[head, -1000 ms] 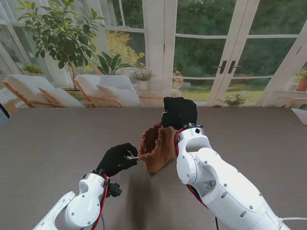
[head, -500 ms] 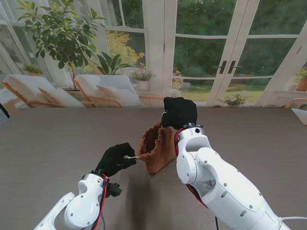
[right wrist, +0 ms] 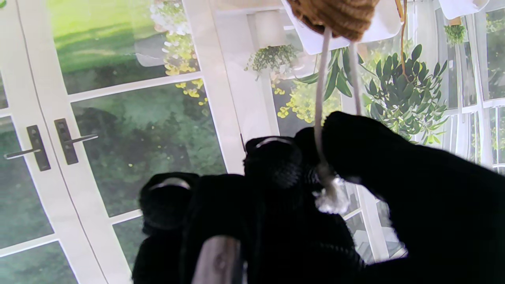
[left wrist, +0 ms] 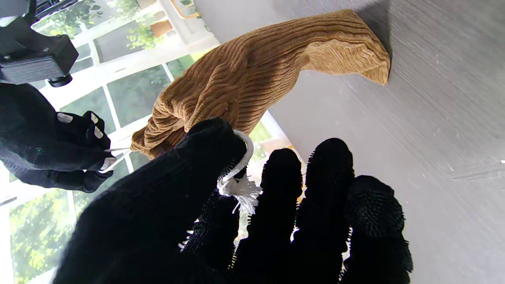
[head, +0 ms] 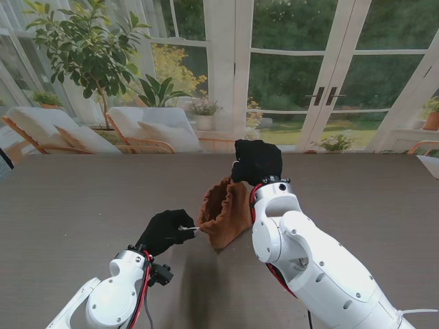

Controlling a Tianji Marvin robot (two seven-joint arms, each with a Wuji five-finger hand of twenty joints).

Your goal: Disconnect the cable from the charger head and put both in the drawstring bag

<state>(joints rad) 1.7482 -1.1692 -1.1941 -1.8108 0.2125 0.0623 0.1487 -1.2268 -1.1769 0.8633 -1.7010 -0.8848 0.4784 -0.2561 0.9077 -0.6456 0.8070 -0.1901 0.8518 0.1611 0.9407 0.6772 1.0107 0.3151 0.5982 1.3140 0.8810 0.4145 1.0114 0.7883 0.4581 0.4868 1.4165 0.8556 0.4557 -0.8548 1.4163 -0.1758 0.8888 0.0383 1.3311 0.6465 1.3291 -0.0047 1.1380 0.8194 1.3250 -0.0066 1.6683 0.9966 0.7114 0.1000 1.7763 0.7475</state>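
Two black-gloved hands pull a brown corduroy drawstring bag [head: 225,211] from opposite sides near the middle of the grey table [head: 68,205]. Nearest, the left hand [head: 167,231] pinches a white drawstring end [left wrist: 236,185], frayed at its tip, between thumb and fingers, just left of the bag's mouth. Beyond the bag, toward the table's far edge, the right hand [head: 256,162] is clamped on the other cord [right wrist: 321,118], lifting the bag's far rim. Neither cable nor charger head can be seen.
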